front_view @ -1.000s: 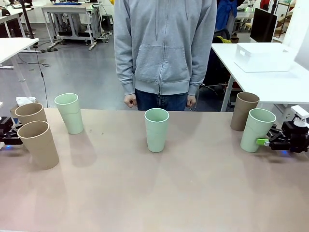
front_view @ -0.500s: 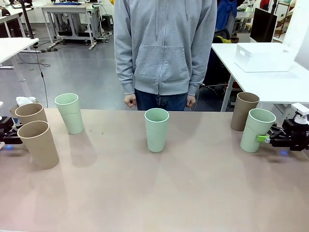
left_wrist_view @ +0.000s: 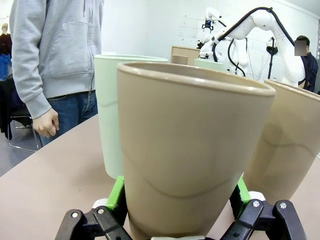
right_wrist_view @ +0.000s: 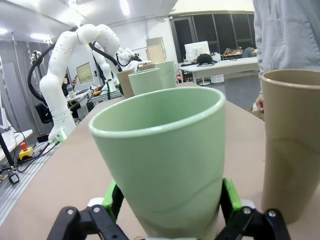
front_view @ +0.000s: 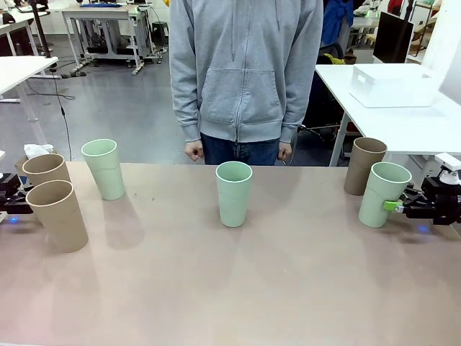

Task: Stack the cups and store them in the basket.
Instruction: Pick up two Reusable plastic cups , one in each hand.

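Six cups stand on the table: two tan cups (front_view: 45,169) (front_view: 57,215) and a mint cup (front_view: 103,169) at the left, a mint cup (front_view: 234,193) in the middle, a tan cup (front_view: 364,166) and a mint cup (front_view: 384,193) at the right. My left gripper (front_view: 13,202) (left_wrist_view: 180,192) is shut low on the rear left tan cup (left_wrist_view: 190,150), green pads on both sides. Low on the right mint cup (right_wrist_view: 165,160), my right gripper (front_view: 400,207) (right_wrist_view: 171,200) is shut the same way. The white basket (front_view: 392,85) sits on a separate table at the back right.
A person in a grey hoodie stands at the far edge, hands (front_view: 194,150) (front_view: 286,151) hanging at their sides. The right tan cup (right_wrist_view: 292,145) stands close beside the gripped mint one. Open tabletop (front_view: 230,288) lies in front of the cups.
The right gripper has barely moved at the mint cup's base. No cup has moved, and the left arm holds still.
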### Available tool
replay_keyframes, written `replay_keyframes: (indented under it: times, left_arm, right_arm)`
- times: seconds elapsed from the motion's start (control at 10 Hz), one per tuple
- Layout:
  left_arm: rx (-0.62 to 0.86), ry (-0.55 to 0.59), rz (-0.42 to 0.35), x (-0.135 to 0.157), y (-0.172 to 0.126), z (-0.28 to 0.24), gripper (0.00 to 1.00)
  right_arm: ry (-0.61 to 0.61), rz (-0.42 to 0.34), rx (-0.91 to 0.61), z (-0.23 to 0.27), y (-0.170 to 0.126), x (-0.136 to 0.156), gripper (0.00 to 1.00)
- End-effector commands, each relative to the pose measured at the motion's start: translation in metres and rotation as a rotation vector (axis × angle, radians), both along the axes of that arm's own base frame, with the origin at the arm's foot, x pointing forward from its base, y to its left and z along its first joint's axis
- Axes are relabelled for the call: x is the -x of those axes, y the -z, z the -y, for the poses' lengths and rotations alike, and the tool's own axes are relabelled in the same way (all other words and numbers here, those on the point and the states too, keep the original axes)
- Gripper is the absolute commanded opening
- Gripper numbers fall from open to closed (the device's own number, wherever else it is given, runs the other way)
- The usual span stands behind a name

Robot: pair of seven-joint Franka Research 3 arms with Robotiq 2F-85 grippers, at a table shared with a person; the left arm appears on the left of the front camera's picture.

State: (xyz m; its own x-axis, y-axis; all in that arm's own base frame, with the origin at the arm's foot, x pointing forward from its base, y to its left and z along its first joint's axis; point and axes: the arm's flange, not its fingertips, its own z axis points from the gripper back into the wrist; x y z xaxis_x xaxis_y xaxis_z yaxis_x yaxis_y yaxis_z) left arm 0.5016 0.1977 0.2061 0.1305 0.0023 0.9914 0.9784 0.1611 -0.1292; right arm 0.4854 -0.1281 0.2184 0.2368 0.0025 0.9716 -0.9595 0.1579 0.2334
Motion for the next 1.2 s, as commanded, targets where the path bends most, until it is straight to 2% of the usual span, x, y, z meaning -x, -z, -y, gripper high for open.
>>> replay_keyframes:
  times: [0.0, 0.1, 0.2, 0.3, 0.4, 0.5, 0.6, 0.7, 0.8, 0.9, 1.1]
  left_arm:
    - [0.035, 0.001, -0.009, -0.0006, -0.0036, 0.0071, 1.0]
    - [0.03, 0.009, -0.011, -0.0009, -0.0043, 0.0064, 0.8]
    - [0.029, 0.014, -0.008, -0.0011, -0.0048, 0.0058, 0.8]
    - [0.033, 0.015, -0.008, -0.0015, -0.0053, 0.0055, 0.6]
    - [0.037, 0.019, -0.008, -0.0015, -0.0054, 0.0052, 0.75]
    - [0.042, 0.016, -0.007, -0.0017, -0.0054, 0.0049, 0.4]
    - [0.047, 0.011, -0.004, -0.0019, -0.0058, 0.005, 0.55]
    - [0.064, 0.003, -0.007, -0.0025, -0.0059, 0.0058, 0.21]
    - [0.118, 0.006, -0.039, -0.0021, -0.0068, 0.0059, 0.36]
    - [0.023, 0.013, 0.0, 0.0007, -0.0027, 0.0021, 0.36]
    - [0.023, 0.013, 0.0, 0.0007, -0.0027, 0.0021, 0.36]
  right_arm:
    - [0.017, -0.018, -0.002, -0.0054, -0.0058, 0.0004, 0.93]
    - [0.02, -0.025, -0.001, -0.0054, -0.0057, -0.0008, 0.8]
    - [0.018, -0.023, -0.003, -0.005, -0.0053, -0.0017, 0.74]
    - [0.013, -0.023, 0.003, -0.0048, -0.0051, -0.0024, 0.61]
    - [0.012, -0.021, 0.007, -0.0046, -0.0044, -0.0032, 0.73]
    - [0.015, -0.018, 0.007, -0.0043, -0.0032, -0.0039, 0.41]
    - [0.011, -0.01, 0.003, -0.0037, -0.002, -0.004, 0.54]
    - [-0.004, -0.009, -0.003, -0.0033, 0.0005, -0.0049, 0.21]
    - [-0.071, 0.013, 0.008, -0.0046, 0.0021, -0.0011, 0.43]
    - [-0.001, 0.001, 0.0, 0.0003, -0.0004, -0.0008, 0.43]
    - [-0.001, 0.001, 0.0, 0.0003, -0.0004, -0.0008, 0.43]
